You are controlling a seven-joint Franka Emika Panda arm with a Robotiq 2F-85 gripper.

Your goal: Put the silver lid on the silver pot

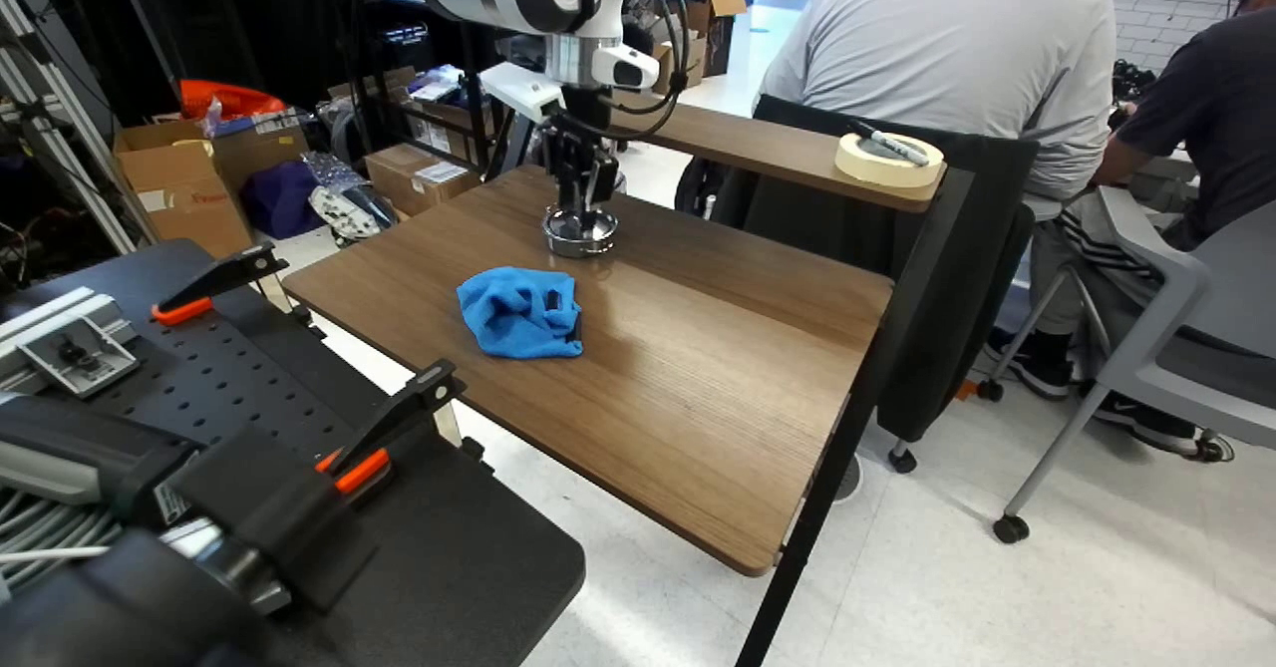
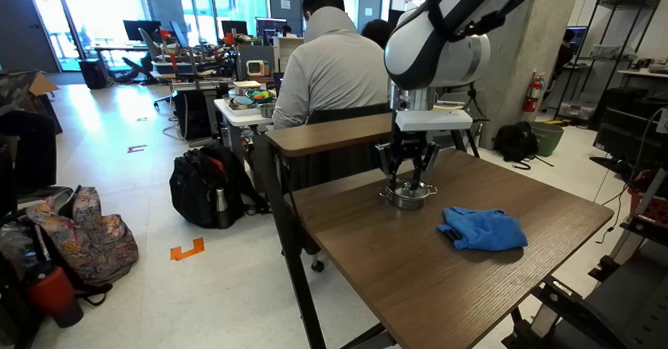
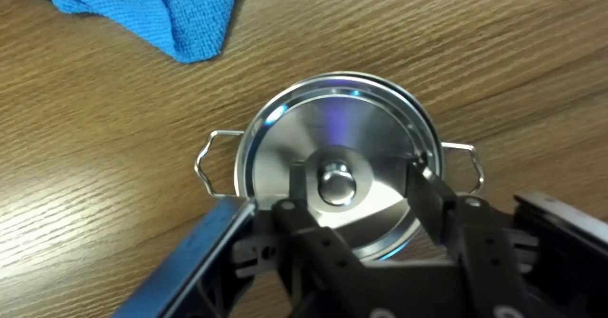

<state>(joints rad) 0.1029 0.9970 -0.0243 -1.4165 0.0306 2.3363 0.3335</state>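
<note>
The silver pot (image 1: 580, 245) stands on the brown table in both exterior views (image 2: 407, 202), with wire handles at its sides. The silver lid (image 3: 327, 123) lies over the pot's opening in the wrist view; a thin part of the pot's rim (image 3: 239, 166) shows around it. I cannot tell if the lid is fully seated. My gripper (image 3: 357, 178) points down at the lid with its fingers apart. The lid's round knob (image 3: 337, 185) is between the fingers, nearer the left one, with gaps on both sides. The gripper also shows above the lid in both exterior views (image 1: 588, 206) (image 2: 405, 183).
A crumpled blue cloth (image 1: 520, 313) lies on the table (image 1: 698, 388) near the pot, also in the wrist view (image 3: 190, 18). A raised wooden shelf (image 2: 334, 132) runs along one table side, with a tape roll (image 1: 887, 164) and marker on it. A person sits behind it.
</note>
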